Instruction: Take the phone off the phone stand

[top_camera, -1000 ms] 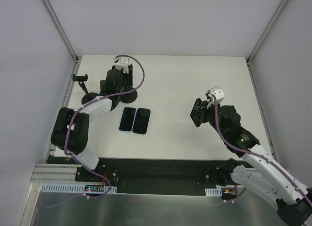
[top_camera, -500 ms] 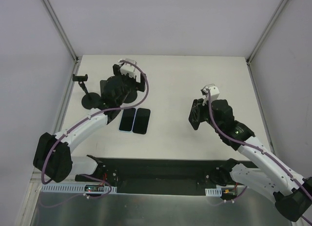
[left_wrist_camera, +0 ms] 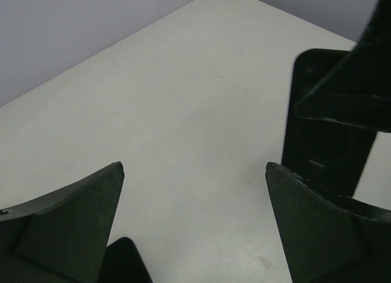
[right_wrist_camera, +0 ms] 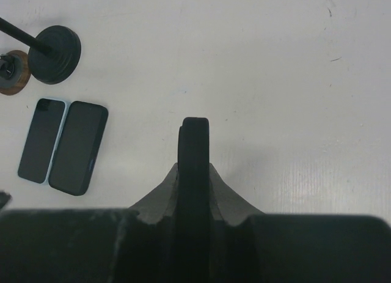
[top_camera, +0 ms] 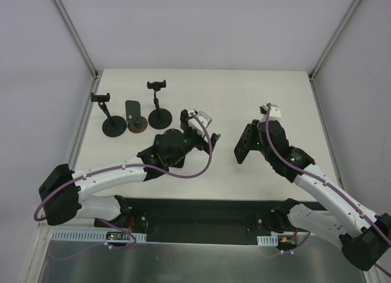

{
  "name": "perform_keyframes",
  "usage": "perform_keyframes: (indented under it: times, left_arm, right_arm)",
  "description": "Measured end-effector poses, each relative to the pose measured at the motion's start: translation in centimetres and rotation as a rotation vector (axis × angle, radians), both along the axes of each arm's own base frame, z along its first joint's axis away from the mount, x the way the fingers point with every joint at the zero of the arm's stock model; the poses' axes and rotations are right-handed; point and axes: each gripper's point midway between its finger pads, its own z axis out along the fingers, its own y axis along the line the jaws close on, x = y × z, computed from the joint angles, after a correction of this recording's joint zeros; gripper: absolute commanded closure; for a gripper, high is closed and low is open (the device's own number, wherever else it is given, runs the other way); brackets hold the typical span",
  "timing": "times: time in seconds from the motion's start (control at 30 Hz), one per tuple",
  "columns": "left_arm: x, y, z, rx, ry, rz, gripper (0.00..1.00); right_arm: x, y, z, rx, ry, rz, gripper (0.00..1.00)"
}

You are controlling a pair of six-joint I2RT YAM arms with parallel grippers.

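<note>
I found the left gripper (left_wrist_camera: 194,168) wide open and empty, well apart from the phone (top_camera: 132,107) upright on its stand (top_camera: 138,124). The right gripper (right_wrist_camera: 194,127) was closed on a black phone.

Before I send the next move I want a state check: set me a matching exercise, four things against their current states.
Things:
1. left gripper
2. right gripper
3. brown-based stand
4. blue-edged phone

States:
a. lies flat on the table
b. open
c. holds the mounted phone
d. shut

Pairs: 1-b, 2-d, 3-c, 4-a.
</note>
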Motion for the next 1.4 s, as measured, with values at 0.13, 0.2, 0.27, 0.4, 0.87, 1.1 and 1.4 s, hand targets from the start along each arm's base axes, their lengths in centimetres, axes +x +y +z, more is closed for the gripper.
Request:
perform_keyframes:
  times: [0.13,0.2,0.27,0.4,0.87,1.1,1.4]
  left_arm:
    - [-3.0,-4.4,-1.9,0.049,-0.007,-0.101,0.01]
    - [-4.2,-6.6,-3.7,0.099,-0.001,-0.150,0.01]
    - [-5.3,-8.3,-5.0,0.138,-0.001,-0.186,0.01]
    - [-6.8,-11.2,-6.6,0.203,-0.019,-0.232,0.02]
    - [-6.2,-13.9,-7.8,0.326,-0.157,-0.113,0.15]
    - [-5.0,-13.4,-8.2,0.370,-0.187,-0.032,0.32]
    - [-5.2,-13.3,-8.0,0.358,-0.186,-0.012,0.86]
  right_arm:
    - [0.1,-0.2,0.0,0.042,0.014,-0.056,0.99]
    - [0.2,-0.3,0.1,0.065,0.017,-0.078,0.99]
    - [0.1,-0.2,0.2,0.086,0.021,-0.091,0.99]
    - [-0.1,-0.2,0.8,0.132,0.014,-0.107,0.99]
    - [-1.1,-0.8,1.1,0.213,0.002,-0.139,0.99]
    - [-1.2,-0.8,1.3,0.231,-0.004,-0.142,0.98]
    - [-0.8,-0.9,1.9,0.290,-0.022,-0.178,0.77]
